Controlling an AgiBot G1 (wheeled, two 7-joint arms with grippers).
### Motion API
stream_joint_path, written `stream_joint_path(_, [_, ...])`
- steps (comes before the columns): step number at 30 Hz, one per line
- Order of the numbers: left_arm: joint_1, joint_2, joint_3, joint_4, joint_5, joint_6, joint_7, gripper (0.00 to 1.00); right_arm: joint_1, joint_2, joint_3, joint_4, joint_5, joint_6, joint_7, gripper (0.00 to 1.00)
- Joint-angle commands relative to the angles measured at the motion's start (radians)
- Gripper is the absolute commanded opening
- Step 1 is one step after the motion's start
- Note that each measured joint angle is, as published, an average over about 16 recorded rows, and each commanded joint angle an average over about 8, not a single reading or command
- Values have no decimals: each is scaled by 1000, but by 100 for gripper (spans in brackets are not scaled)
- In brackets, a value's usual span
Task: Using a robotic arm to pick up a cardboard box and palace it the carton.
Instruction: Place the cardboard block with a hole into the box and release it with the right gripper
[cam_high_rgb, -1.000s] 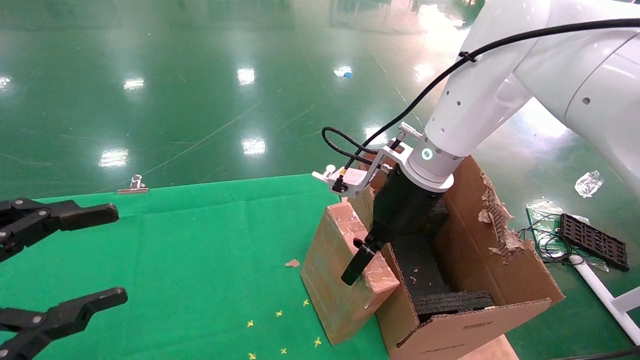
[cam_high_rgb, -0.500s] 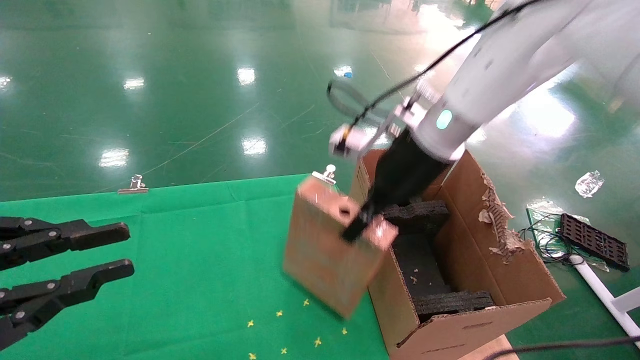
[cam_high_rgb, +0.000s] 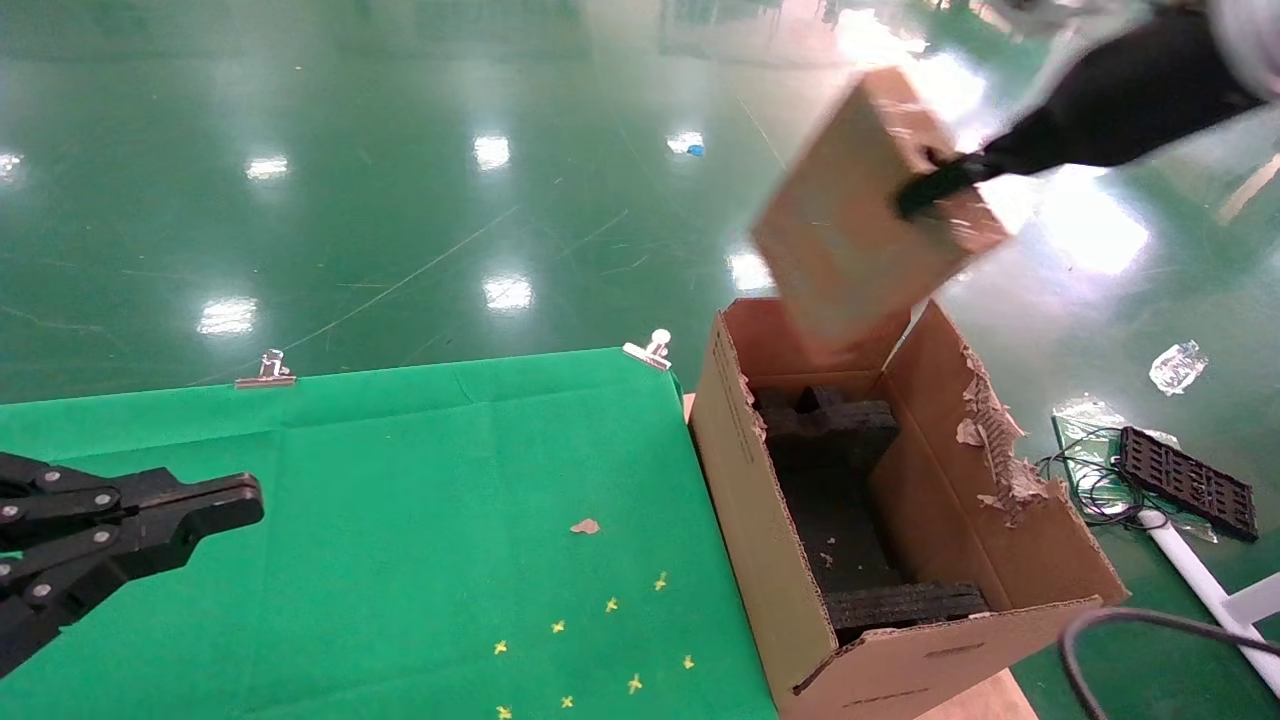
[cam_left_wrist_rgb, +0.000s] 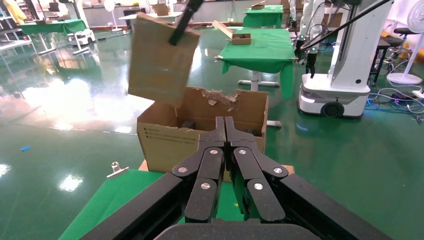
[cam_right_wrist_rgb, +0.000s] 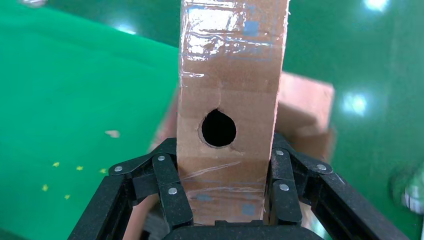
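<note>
At the near left, the left tool (cam_high_rgb: 215, 505) is idling over the green worktop (cam_high_rgb: 400, 480), its fingers pressed together and gripping nothing. The left wrist view confirms the closed fingers and looks across the room to the carton, with the box hanging above it.

Right of the worktop's edge, the carton (cam_high_rgb: 745, 520) is standing open, with black foam padding (cam_high_rgb: 835, 510) lining its interior and a torn flap (cam_high_rgb: 985, 430) on its right side.

Above the carton's far end, the right tool (cam_high_rgb: 925, 190) is carrying the cardboard box (cam_high_rgb: 850, 230) well clear of the rim, tilted. The fingers are clamping the box on two opposite faces.

The step in hand appears to be the transfer: lifting is done, placing is not. The next move likely calls for levelling the box over the opening and lowering it between the walls before releasing.

The right wrist view shows what the head view does not: the round hole (cam_right_wrist_rgb: 218, 128) in the taped narrow face, and both fingers (cam_right_wrist_rgb: 170, 185) bearing squarely against the box.
</note>
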Motion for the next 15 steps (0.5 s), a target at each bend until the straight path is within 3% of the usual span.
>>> stream_joint_path(1, [0, 0, 0, 0, 0, 0, 0, 2, 15, 28, -13, -33, -23, -4, 23, 0])
stream_joint_path(2, [0, 0, 0, 0, 0, 0, 0, 9, 11, 39, -18, -43, -28, -9, 34, 0])
stream_joint_path(9, [0, 0, 1, 0, 0, 0, 0, 94, -62, 75, -51, -95, -57, -15, 99, 0])
stream_joint_path(10, [0, 0, 1, 0, 0, 0, 0, 100, -75, 76, -55, -100, -61, -13, 105, 0])
stream_joint_path(15, [0, 0, 1, 0, -1, 0, 1, 100, -136, 72, -74, -115, -78, 5, 120, 0])
